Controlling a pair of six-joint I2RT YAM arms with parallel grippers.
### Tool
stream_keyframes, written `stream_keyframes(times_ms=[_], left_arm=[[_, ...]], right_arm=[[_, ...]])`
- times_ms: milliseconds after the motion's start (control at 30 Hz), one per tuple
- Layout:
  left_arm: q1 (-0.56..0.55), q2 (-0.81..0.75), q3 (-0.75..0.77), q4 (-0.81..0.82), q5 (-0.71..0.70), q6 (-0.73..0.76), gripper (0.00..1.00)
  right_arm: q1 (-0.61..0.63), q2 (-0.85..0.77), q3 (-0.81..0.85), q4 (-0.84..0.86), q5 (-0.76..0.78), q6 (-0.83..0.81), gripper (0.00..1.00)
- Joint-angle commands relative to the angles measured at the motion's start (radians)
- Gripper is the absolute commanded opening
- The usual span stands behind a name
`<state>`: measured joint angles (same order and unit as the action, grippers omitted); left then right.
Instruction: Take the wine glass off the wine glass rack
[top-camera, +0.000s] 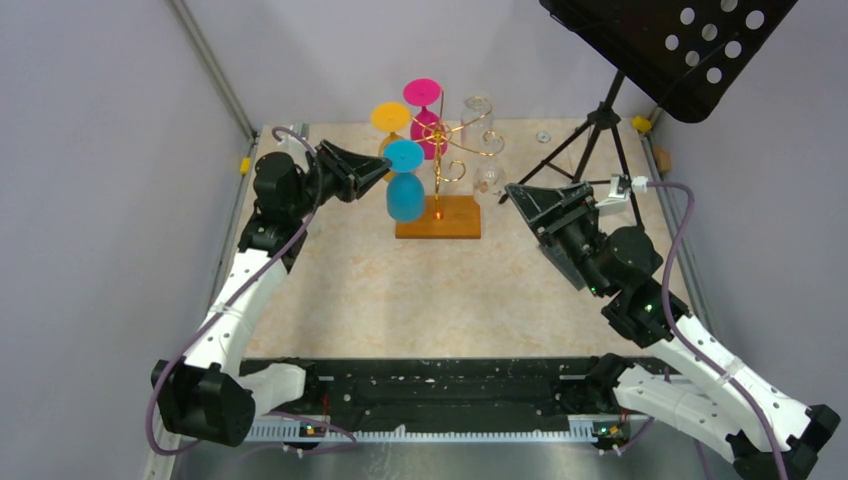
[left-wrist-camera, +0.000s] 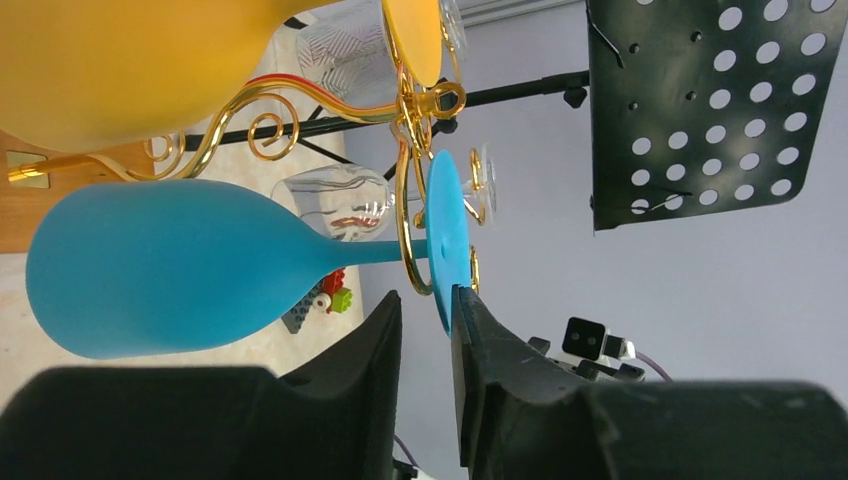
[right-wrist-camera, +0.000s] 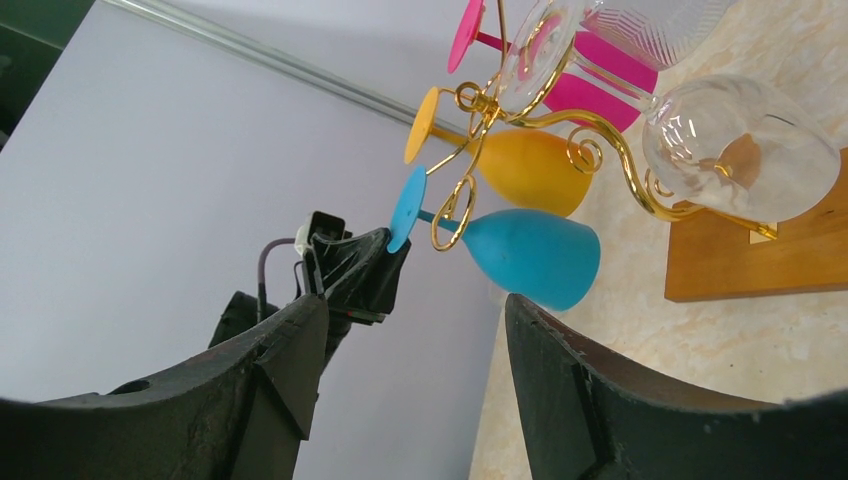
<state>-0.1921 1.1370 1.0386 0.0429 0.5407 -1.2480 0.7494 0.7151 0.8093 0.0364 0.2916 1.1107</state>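
The gold wire wine glass rack (top-camera: 442, 150) stands on its orange-brown wooden base (top-camera: 438, 220) at the table's far middle. A blue wine glass (top-camera: 405, 190) hangs upside down on its near-left arm. My left gripper (top-camera: 378, 168) is just left of the blue glass's foot. In the left wrist view the fingers (left-wrist-camera: 427, 295) stand a narrow gap apart, and the foot's edge (left-wrist-camera: 447, 240) touches the right fingertip, with the blue bowl (left-wrist-camera: 170, 265) to the left. My right gripper (top-camera: 515, 195) is open and empty to the right of the rack, facing the blue glass (right-wrist-camera: 530, 250).
An orange glass (top-camera: 390, 117), a pink glass (top-camera: 423, 95) and clear glasses (top-camera: 480, 110) also hang on the rack. A black music stand (top-camera: 670, 40) on a tripod (top-camera: 590, 140) stands at the far right. Small toy bricks (left-wrist-camera: 320, 298) lie on the table.
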Motion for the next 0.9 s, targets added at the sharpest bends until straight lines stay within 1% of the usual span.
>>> stream_keyframes(times_ms=[0, 133, 300, 400, 533, 867], left_arm=[[-0.007, 0.004, -0.009, 0.119, 0.006, -0.074, 0.26], [-0.012, 0.004, -0.014, 0.130, 0.006, -0.092, 0.22], [-0.019, 0.013, -0.015, 0.138, 0.013, -0.108, 0.19], [-0.020, 0.013, -0.017, 0.139, 0.016, -0.105, 0.12], [-0.020, 0.012, -0.009, 0.124, 0.013, -0.093, 0.00], [-0.019, -0.001, 0.018, 0.091, 0.005, -0.070, 0.00]], right_arm=[[-0.007, -0.023, -0.010, 0.030, 0.023, 0.006, 0.67], [-0.006, -0.038, -0.016, 0.026, 0.035, 0.003, 0.67], [-0.008, -0.051, -0.021, 0.020, 0.050, 0.001, 0.67], [-0.007, -0.054, -0.021, 0.020, 0.052, 0.001, 0.67], [-0.008, -0.055, -0.021, 0.019, 0.054, 0.001, 0.67], [-0.008, -0.065, -0.018, 0.014, 0.057, 0.001, 0.66]])
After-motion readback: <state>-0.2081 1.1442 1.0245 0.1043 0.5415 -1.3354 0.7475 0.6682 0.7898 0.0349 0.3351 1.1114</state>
